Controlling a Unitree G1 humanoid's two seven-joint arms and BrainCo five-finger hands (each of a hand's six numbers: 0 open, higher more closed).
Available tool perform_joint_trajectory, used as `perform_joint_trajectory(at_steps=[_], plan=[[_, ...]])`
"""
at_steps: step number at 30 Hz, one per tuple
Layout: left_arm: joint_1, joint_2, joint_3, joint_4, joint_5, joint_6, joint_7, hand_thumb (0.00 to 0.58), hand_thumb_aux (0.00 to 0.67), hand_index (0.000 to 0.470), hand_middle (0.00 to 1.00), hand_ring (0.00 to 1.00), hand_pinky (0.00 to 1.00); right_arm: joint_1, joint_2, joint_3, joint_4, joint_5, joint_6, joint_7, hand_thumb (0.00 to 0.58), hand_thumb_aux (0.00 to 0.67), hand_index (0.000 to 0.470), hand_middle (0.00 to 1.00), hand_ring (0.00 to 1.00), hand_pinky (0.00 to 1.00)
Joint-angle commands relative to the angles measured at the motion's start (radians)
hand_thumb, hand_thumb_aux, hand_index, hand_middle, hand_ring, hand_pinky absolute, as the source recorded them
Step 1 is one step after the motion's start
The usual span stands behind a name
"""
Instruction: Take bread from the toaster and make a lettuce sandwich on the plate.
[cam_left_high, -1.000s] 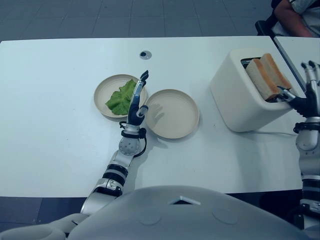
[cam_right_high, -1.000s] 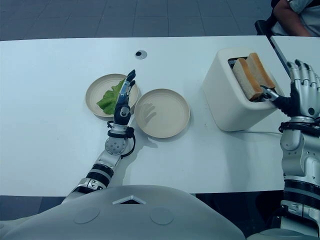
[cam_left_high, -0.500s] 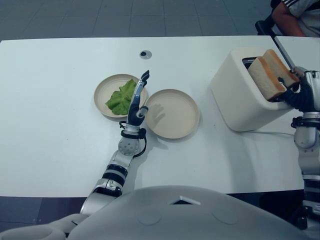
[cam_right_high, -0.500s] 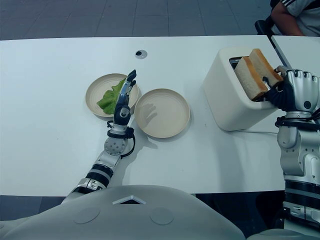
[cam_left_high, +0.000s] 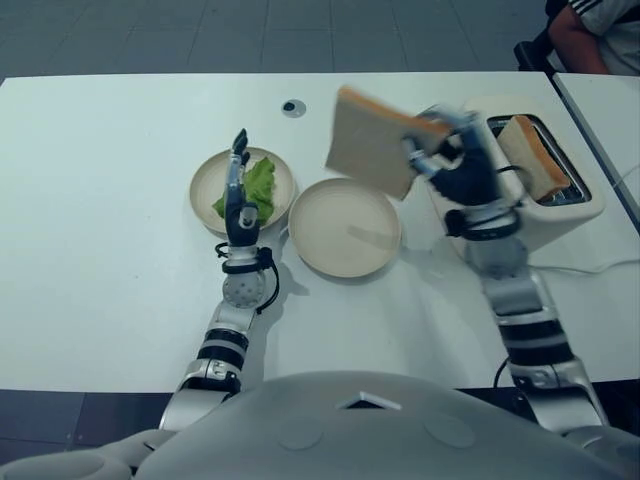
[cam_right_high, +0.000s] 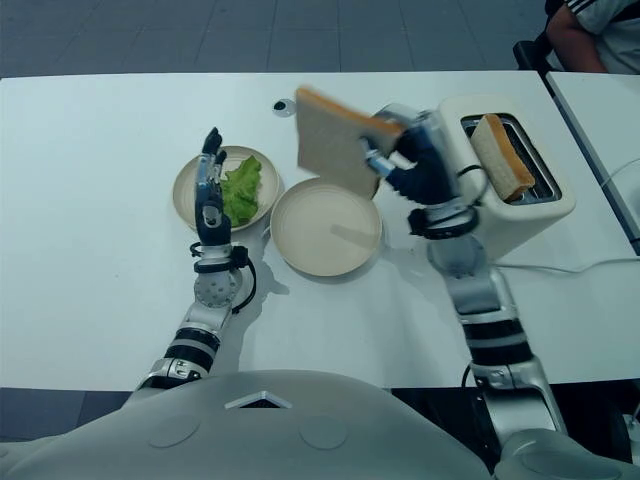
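Right hand (cam_left_high: 464, 176) pinches a slice of bread (cam_left_high: 366, 140), held tilted in the air above the rear edge of the empty plate (cam_left_high: 330, 215). A second slice (cam_left_high: 530, 156) stands in the toaster (cam_left_high: 572, 222). Left hand (cam_left_high: 238, 192), fingers straight and together, is upright at the plate (cam_left_high: 205, 180) holding lettuce (cam_left_high: 263, 185).

Right hand (cam_left_high: 462, 168) grips a bread slice (cam_left_high: 368, 142), tilted, in the air over the far edge of the empty plate (cam_left_high: 325, 225). Second slice (cam_left_high: 528, 168) sits in the toaster (cam_left_high: 578, 212) slot. Left hand (cam_left_high: 238, 198) is upright with fingers straight, over the left plate (cam_left_high: 205, 180), just beside the lettuce (cam_left_high: 262, 185).
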Motion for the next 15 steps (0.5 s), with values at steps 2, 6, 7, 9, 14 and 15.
perform_joint_trajectory(at_steps=[2,6,7,9,14,15], plan=[[-0.030,0.122,0.040,-0.075,0.202,0.156,0.075,0.000,0.000,0.000,0.00,0.00,0.00,0.017,-0.032,0.047,0.204,0.055,-0.013,0.192,0.580,0.670,0.470,1.00,1.00,1.00],[-0.075,0.273,0.013,-0.037,0.398,0.373,0.121,0.000,0.000,0.000,0.00,0.00,0.00,0.040,-0.062,0.066,0.233,0.038,-0.010,0.300,0.580,0.670,0.470,1.00,1.00,1.00],[-0.089,0.303,-0.001,-0.016,0.428,0.420,0.119,0.000,0.000,0.000,0.00,0.00,0.00,0.039,-0.065,0.066,0.229,0.024,-0.011,0.305,0.580,0.670,0.470,1.00,1.00,1.00],[-0.128,0.369,-0.058,0.049,0.509,0.516,0.107,0.000,0.000,0.000,0.00,0.00,0.00,0.023,-0.066,0.067,0.213,-0.026,-0.007,0.294,0.580,0.670,0.470,1.00,1.00,1.00],[-0.160,0.466,-0.183,0.135,0.567,0.603,0.013,0.000,0.000,0.000,0.00,0.00,0.00,-0.040,-0.102,0.020,0.172,-0.267,-0.001,0.117,0.000,0.000,0.000,0.00,0.00,0.00],[-0.161,0.474,-0.202,0.145,0.564,0.603,0.002,0.058,0.034,0.024,0.00,0.00,0.00,-0.045,-0.110,0.013,0.164,-0.301,0.003,0.092,0.000,0.000,0.000,0.00,0.00,0.00]])
